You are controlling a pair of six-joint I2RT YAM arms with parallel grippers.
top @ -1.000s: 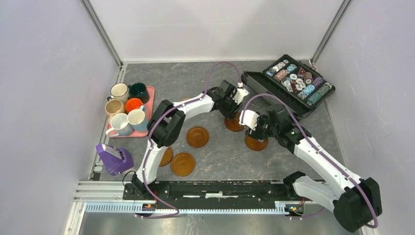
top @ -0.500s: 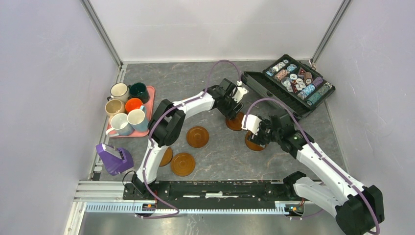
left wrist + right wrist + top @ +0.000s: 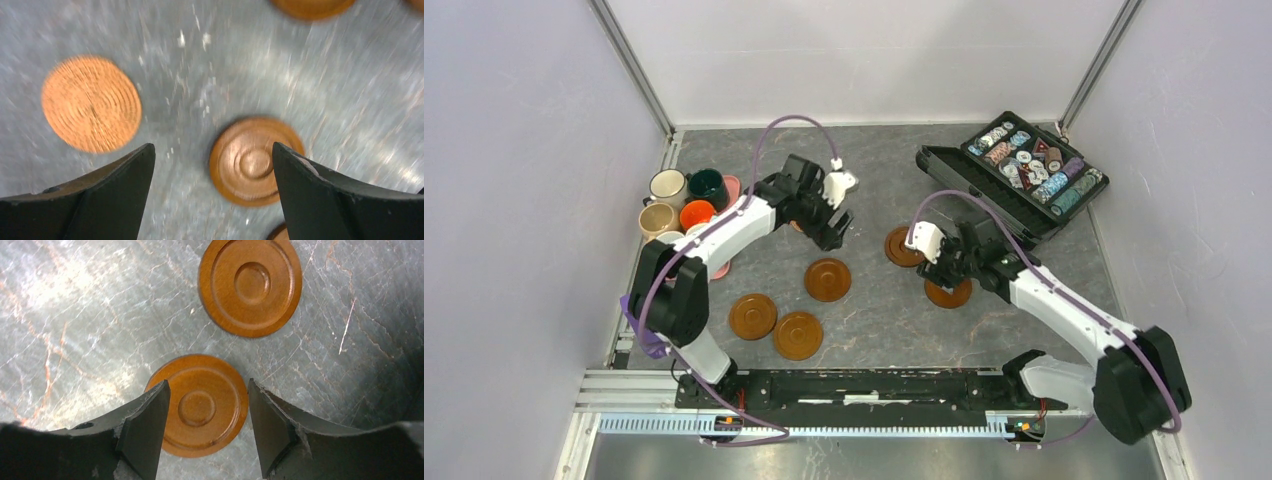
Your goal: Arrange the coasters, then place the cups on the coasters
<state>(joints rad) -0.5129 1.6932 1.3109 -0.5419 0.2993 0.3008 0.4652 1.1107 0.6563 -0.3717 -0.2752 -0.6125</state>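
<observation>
**Left arm swinging back toward the cups while coasters are still being spread**

Swinging away from the middle of the bench (image 3: 874, 320) over the last second, the left hand (image 3: 831, 228) is now hanging just right of the pink tray (image 3: 733, 188). The cups (image 3: 682, 215) are waiting there in a tight cluster, partly hidden by the arm and none yet on a disc. Its jaws are standing wide and carrying nothing. That spread looks suited to a coaster's breadth. Its wrist camera is showing the woven coaster (image 3: 91, 103) off to one side and a ringed coaster (image 3: 256, 161) lying on the stone below the gap.

Nearer the arms' bases, two front coasters (image 3: 774, 325) are lying close together, apparently waiting to be spaced out.

Right of centre, a far coaster (image 3: 904, 247) is sitting alone. Beside it, the right hand (image 3: 208, 390) is hovering over the near coaster (image 3: 197, 405). Its jaws are part open above it, probably to take opposite edges, because a flat disc offers no other hold. They are not pinching it.

At far right, the open poker chip case (image 3: 1024, 175) is sitting well apart from the work.
</observation>
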